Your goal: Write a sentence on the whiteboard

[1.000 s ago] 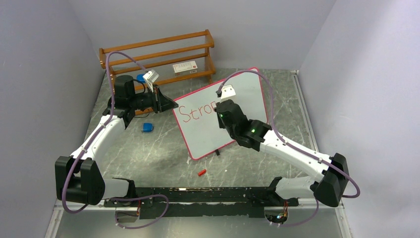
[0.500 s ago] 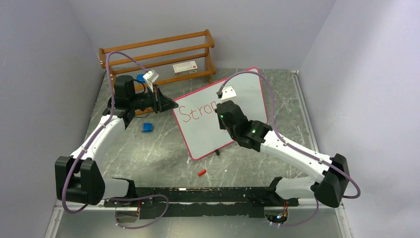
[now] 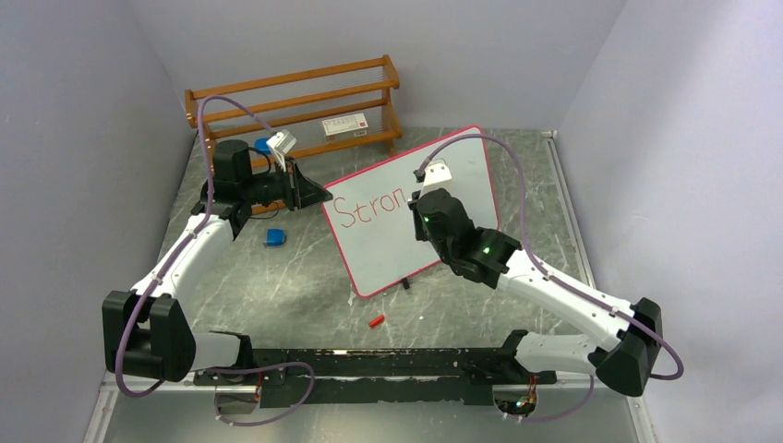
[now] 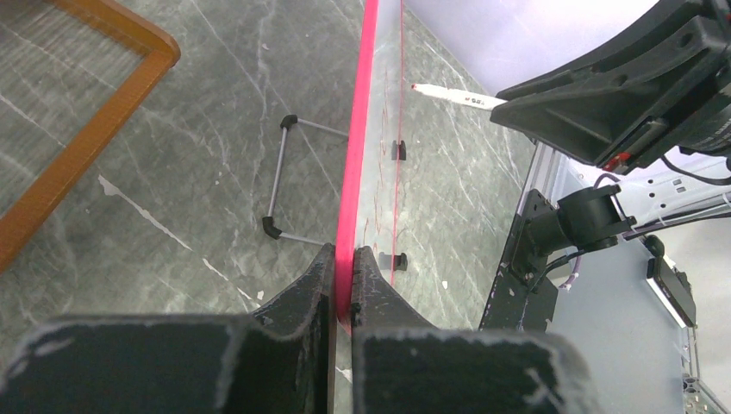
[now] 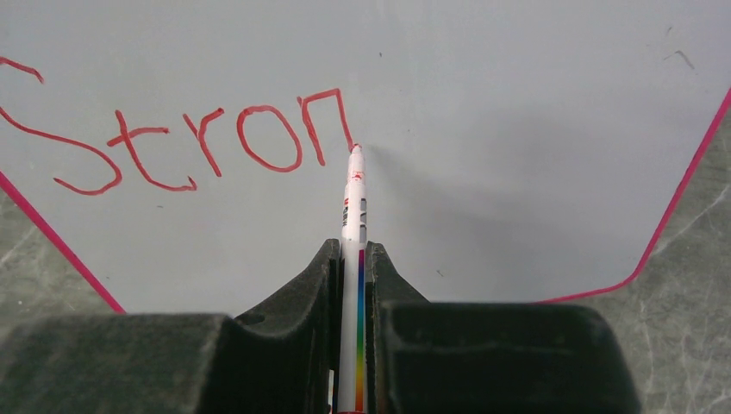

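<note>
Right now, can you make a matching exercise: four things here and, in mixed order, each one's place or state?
1. left gripper
2. right gripper
3. small red cap
4. wooden rack

A. lies on the table, before the whiteboard
B. shut on the marker
C. shut on the whiteboard's rim
D. stands at the back wall

Pairs: 1-C, 2-B, 3-A, 4-D

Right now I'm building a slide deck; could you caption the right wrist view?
Right fingers grip a marker, its tip at the end of red lettering "Stron" on the whiteboard.
</note>
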`<state>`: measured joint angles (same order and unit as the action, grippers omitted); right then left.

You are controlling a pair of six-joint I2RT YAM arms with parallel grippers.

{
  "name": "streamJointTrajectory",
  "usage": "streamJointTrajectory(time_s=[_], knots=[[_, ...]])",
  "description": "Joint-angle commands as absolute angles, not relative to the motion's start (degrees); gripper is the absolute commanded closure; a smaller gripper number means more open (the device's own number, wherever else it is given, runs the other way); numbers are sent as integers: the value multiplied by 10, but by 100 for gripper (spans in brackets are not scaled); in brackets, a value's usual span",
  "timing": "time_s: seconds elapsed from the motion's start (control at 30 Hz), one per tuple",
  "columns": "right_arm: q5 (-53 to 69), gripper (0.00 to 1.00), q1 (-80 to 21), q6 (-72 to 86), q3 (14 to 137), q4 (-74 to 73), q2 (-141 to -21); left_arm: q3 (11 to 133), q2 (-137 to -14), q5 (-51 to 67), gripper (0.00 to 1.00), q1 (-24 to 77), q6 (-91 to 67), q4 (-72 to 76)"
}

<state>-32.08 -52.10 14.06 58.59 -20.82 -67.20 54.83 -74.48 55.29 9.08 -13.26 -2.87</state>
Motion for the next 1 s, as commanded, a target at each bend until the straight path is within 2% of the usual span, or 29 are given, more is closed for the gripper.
streamJointTrajectory(time_s=[0.0, 0.97], knots=[[-324, 100, -507, 132, 587, -195, -655, 543, -762, 535, 95, 110, -90, -78], [-296, 100, -467, 113, 593, -148, -691, 543, -764, 537, 95, 110, -89, -78]])
